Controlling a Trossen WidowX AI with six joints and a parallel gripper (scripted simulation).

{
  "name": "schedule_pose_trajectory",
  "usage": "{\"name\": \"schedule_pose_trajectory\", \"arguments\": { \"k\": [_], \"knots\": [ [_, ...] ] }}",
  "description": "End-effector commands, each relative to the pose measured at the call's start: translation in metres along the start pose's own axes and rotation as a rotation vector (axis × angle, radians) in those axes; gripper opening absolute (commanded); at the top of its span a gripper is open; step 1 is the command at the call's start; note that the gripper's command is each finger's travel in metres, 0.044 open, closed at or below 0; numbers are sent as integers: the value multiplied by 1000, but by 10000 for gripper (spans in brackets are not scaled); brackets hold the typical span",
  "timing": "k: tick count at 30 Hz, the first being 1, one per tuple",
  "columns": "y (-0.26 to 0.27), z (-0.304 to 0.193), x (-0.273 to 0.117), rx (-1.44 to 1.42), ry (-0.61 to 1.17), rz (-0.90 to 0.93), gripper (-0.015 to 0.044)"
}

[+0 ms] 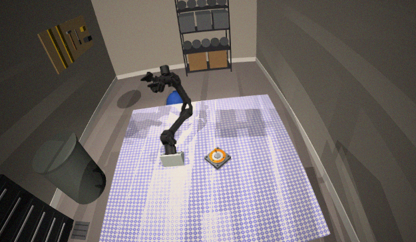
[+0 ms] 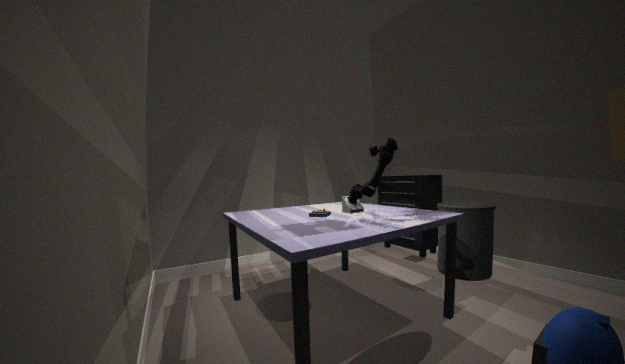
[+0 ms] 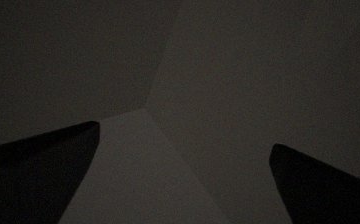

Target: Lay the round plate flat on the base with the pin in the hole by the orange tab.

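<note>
though far from pincer (image 1: 146, 80), plate (image 1: 217, 155)

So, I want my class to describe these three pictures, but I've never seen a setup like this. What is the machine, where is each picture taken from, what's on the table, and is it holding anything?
The black jointed machine is a robot arm bolted to a pale block on a table with a dotted purple top. One picture looks down from above, one looks across the dim room from the side, and the dark one comes from a camera on the arm's wrist. That picture shows only the two dark fingers of the claw, spread wide against bare walls, so the claw is open and holds nothing. The arm is raised and points away from the work. On the table beside the arm's block lies a square grey base carrying a round plate with orange on it. It is too small here to tell whether it lies flat.
</note>
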State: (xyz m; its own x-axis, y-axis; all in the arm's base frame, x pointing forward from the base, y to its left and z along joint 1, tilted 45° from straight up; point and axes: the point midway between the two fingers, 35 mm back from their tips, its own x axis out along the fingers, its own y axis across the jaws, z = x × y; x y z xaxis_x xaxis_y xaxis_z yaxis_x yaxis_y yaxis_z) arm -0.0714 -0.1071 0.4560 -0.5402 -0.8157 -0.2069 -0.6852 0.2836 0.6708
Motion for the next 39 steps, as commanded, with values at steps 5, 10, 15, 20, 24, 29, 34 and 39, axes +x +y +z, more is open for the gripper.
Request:
{"name": "schedule_pose_trajectory", "arguments": {
  "k": [5, 10, 15, 20, 24, 29, 34, 39],
  "knots": [
    [-44, -13, 46, -311, 79, -270, 269],
    [-101, -25, 73, -617, 216, -514, 137],
    [-165, -35, 81, -909, 395, -730, 6],
    [-227, -42, 75, -1191, 633, -895, 0],
    [-291, -41, 53, -1470, 941, -1032, 0],
    [-349, -29, 18, -1704, 1292, -1148, 0],
    [-387, -14, -15, -1843, 1587, -1206, 0],
    [-435, 22, -73, -1975, 2091, -1256, 0]
  ]
}}
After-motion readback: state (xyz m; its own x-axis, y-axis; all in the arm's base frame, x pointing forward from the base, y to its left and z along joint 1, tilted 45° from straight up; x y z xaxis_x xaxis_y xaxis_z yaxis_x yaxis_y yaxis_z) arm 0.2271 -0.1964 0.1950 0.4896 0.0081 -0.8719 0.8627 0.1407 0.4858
